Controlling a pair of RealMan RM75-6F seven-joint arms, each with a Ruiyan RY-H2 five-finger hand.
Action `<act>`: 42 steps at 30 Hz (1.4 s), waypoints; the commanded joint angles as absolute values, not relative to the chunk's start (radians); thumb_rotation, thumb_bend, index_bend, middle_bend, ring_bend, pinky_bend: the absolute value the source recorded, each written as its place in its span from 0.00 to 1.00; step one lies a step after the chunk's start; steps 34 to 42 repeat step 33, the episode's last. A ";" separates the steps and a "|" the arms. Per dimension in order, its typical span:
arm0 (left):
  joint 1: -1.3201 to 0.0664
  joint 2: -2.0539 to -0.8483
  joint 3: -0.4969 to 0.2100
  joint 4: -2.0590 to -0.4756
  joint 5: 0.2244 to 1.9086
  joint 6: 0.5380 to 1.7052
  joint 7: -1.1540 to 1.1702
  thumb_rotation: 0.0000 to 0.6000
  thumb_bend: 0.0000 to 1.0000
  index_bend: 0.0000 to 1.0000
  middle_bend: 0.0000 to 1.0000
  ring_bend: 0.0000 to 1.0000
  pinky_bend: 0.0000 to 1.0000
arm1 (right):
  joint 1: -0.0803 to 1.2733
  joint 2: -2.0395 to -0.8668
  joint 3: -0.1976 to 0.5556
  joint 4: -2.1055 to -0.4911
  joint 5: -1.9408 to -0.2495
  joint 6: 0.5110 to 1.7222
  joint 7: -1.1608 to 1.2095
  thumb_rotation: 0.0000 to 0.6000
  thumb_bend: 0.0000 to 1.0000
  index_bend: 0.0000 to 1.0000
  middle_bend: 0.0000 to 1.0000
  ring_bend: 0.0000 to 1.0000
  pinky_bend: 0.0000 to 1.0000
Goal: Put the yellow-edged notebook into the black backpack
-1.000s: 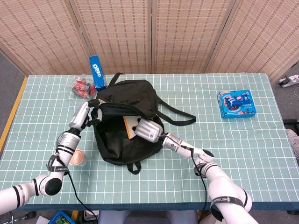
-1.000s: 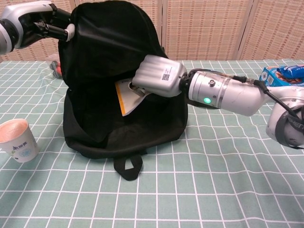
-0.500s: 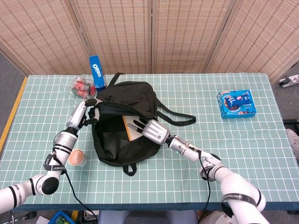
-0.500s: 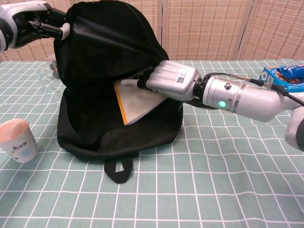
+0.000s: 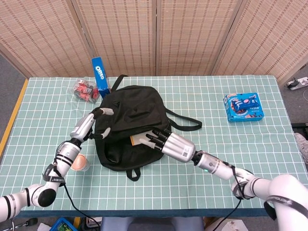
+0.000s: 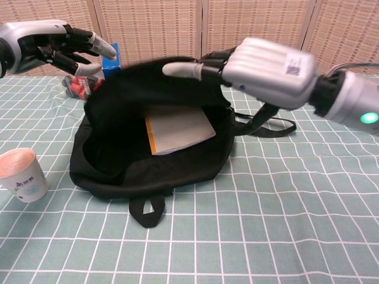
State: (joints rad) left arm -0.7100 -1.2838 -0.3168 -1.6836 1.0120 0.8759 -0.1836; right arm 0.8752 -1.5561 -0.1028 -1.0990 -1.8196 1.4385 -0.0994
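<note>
Blue Oreo box (image 5: 99, 74) upright beside red snack packet (image 5: 83, 90); blue cookie pack (image 5: 243, 107) far right; cup (image 6: 23, 175) near left edge.

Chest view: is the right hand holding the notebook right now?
No. The right hand hovers above the backpack with fingers spread, while the notebook lies free inside the opening.

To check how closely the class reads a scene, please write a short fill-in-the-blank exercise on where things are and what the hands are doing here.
1. The yellow-edged notebook lies inside the black ____.
2. Neither the left hand nor the right hand holds anything; the fingers of both are ____.
3. The pink-topped cup stands on the table on the robot's ____ side of the backpack.
4. The tall box standing upright beyond the backpack is ____ in colour.

Missing words: backpack; spread apart; left; blue
</note>
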 commanded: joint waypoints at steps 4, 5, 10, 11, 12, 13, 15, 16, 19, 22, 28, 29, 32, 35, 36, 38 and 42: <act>-0.679 -1.255 -0.286 -1.729 1.066 0.929 -0.152 0.38 0.18 0.00 0.04 0.00 0.01 | 0.732 -1.333 -0.112 -1.323 -1.808 1.555 -0.199 1.00 0.00 0.02 0.21 0.19 0.40; -0.671 -1.250 -0.283 -1.736 1.074 0.943 -0.152 0.38 0.17 0.00 0.03 0.00 0.00 | 0.720 -1.316 -0.112 -1.334 -1.802 1.557 -0.204 1.00 0.00 0.02 0.21 0.19 0.40; -0.608 -1.211 -0.258 -1.767 1.093 1.035 -0.121 1.00 0.17 0.00 0.03 0.00 0.00 | 0.646 -1.229 -0.122 -1.388 -1.758 1.550 -0.214 1.00 0.00 0.06 0.22 0.19 0.40; -0.594 -1.203 -0.251 -1.769 1.099 1.054 -0.118 1.00 0.17 0.01 0.03 0.00 0.00 | 0.633 -1.215 -0.127 -1.398 -1.749 1.546 -0.209 1.00 0.00 0.08 0.23 0.19 0.40; -0.579 -1.196 -0.243 -1.769 1.108 1.073 -0.115 1.00 0.17 0.02 0.03 0.00 0.00 | 0.619 -1.200 -0.131 -1.411 -1.738 1.542 -0.201 1.00 0.00 0.11 0.24 0.20 0.40; -0.559 -1.184 -0.229 -1.768 1.125 1.095 -0.109 1.00 0.17 0.04 0.03 0.00 0.00 | 0.598 -1.185 -0.132 -1.427 -1.721 1.543 -0.189 1.00 0.01 0.14 0.26 0.21 0.40; -0.527 -1.169 -0.206 -1.758 1.155 1.135 -0.096 1.00 0.17 0.06 0.03 0.01 0.00 | 0.567 -1.166 -0.139 -1.448 -1.699 1.543 -0.166 1.00 0.08 0.20 0.31 0.24 0.40; -0.504 -1.162 -0.190 -1.748 1.176 1.165 -0.088 1.00 0.17 0.07 0.03 0.01 0.00 | 0.547 -1.152 -0.145 -1.461 -1.688 1.540 -0.145 1.00 0.11 0.22 0.33 0.26 0.40; -0.444 -1.153 -0.154 -1.723 1.218 1.246 -0.069 1.00 0.18 0.13 0.03 0.01 0.00 | 0.494 -1.125 -0.156 -1.492 -1.652 1.541 -0.100 1.00 0.22 0.31 0.37 0.30 0.40; -0.381 -1.149 -0.121 -1.697 1.253 1.327 -0.053 1.00 0.20 0.17 0.03 0.01 0.00 | 0.431 -1.119 -0.159 -1.510 -1.618 1.564 -0.061 1.00 0.32 0.33 0.40 0.31 0.40; -0.265 -1.141 -0.059 -1.664 1.283 1.442 -0.024 1.00 0.20 0.18 0.03 0.01 0.00 | 0.305 -1.137 -0.142 -1.502 -1.560 1.642 -0.045 1.00 0.35 0.45 0.45 0.33 0.41; -0.250 -1.137 -0.052 -1.669 1.285 1.452 -0.027 1.00 0.20 0.18 0.03 0.01 0.00 | 0.290 -1.139 -0.141 -1.504 -1.554 1.648 -0.040 1.00 0.35 0.46 0.45 0.33 0.41; -0.201 -1.124 -0.032 -1.687 1.296 1.490 -0.039 1.00 0.20 0.18 0.03 0.01 0.00 | 0.249 -1.145 -0.136 -1.501 -1.547 1.664 -0.023 1.00 0.36 0.46 0.46 0.34 0.41; -0.187 -1.123 -0.027 -1.691 1.302 1.505 -0.039 1.00 0.20 0.18 0.03 0.01 0.00 | 0.238 -1.148 -0.134 -1.502 -1.543 1.666 -0.017 1.00 0.36 0.46 0.46 0.34 0.41; -0.187 -1.123 -0.027 -1.691 1.302 1.505 -0.039 1.00 0.20 0.18 0.03 0.01 0.00 | 0.238 -1.148 -0.134 -1.502 -1.543 1.666 -0.017 1.00 0.36 0.46 0.46 0.34 0.41; -0.187 -1.123 -0.027 -1.691 1.302 1.505 -0.039 1.00 0.20 0.18 0.03 0.01 0.00 | 0.238 -1.148 -0.134 -1.502 -1.543 1.666 -0.017 1.00 0.36 0.46 0.46 0.34 0.41; -0.187 -1.123 -0.027 -1.691 1.302 1.505 -0.039 1.00 0.20 0.18 0.03 0.01 0.00 | 0.238 -1.148 -0.134 -1.502 -1.543 1.666 -0.017 1.00 0.36 0.46 0.46 0.34 0.41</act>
